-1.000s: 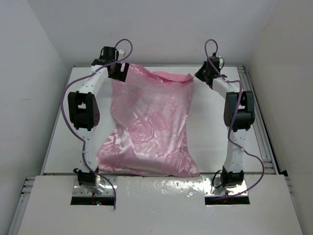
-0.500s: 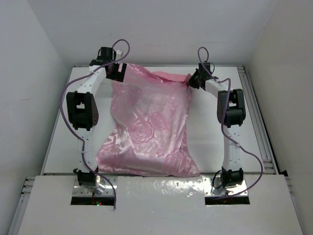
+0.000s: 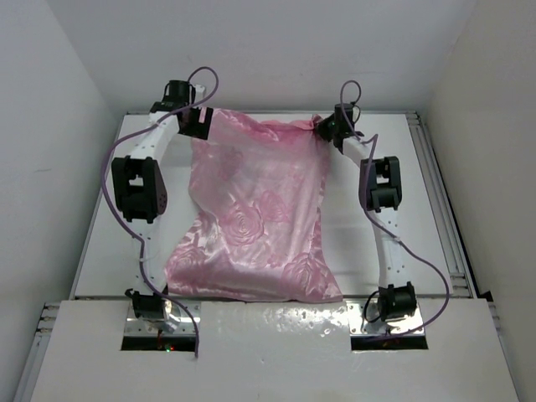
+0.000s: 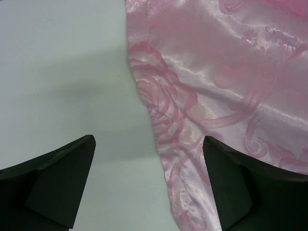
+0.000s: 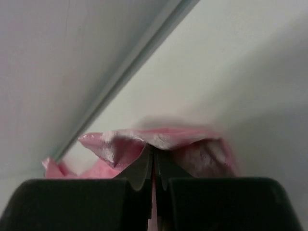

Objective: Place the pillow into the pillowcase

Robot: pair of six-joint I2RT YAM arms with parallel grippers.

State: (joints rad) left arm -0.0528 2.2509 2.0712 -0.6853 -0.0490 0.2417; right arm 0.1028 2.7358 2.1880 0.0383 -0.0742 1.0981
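At centre of the overhead frame, shiny pink satin pillowcase (image 3: 251,209) spread out; upper-right corner pushed by right gripper's shut fingers, left gripper (image 4: 148,144) gaping over left edge, gripping nothing. Could slip free under one-sided pull on slick satin.

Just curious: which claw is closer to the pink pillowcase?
Right. The right gripper is shut and pushing against a corner of the pillowcase; the left gripper is open over its side edge.

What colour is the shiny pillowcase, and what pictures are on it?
The pillowcase is shiny pink with darker pink roses and swirls, clearest in the left wrist view.
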